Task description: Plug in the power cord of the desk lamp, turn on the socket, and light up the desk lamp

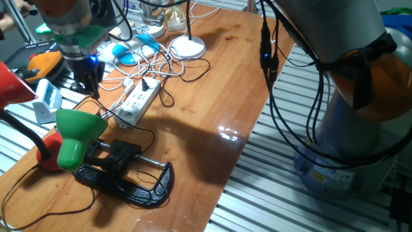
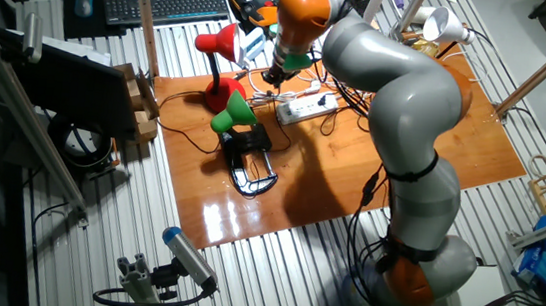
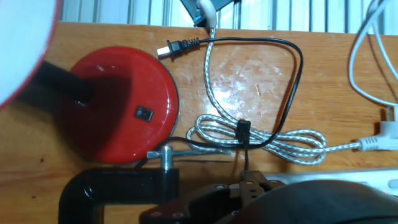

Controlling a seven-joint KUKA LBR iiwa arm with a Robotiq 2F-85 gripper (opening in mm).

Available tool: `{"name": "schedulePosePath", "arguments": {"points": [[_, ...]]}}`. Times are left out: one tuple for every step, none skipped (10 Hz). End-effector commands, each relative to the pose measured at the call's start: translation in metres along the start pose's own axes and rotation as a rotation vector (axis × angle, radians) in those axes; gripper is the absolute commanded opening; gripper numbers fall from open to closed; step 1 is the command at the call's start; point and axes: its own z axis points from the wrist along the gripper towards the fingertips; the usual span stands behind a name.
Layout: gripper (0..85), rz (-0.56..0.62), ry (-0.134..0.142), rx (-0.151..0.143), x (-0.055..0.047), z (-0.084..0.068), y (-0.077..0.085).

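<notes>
One small black plug point(image 3: 171, 46) of the power cord lies unplugged on the counter point(image 3: 323, 81), upper left of centre in the hand view, long axis horizontal, above the claw, whose grip I cannot tell.

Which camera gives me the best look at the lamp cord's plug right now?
The hand view: the plug lies unplugged on the bare wood beside the red lamp base, prongs plainly visible. In both fixed views I cannot make out the plug; they show the green lamp and the power strip.
</notes>
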Motion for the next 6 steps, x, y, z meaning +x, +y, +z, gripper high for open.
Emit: {"name": "schedulePosePath", "arguments": {"points": [[0.0, 0.001, -0.001, 0.0, -0.0008, 0.0026, 0.0012], [0.0, 0.001, 0.002, 0.001, -0.0014, 0.0054, 0.0017], [0.0, -0.002, 0.007, 0.003, -0.0009, 0.008, 0.0015], [0.0, -0.001, 0.009, -0.007, -0.0009, 0.008, 0.0015], [0.0, 0.004, 0.014, -0.003, -0.0009, 0.008, 0.0015], [0.0, 0.01, 0.03, -0.001, -0.0009, 0.008, 0.0015]]}}
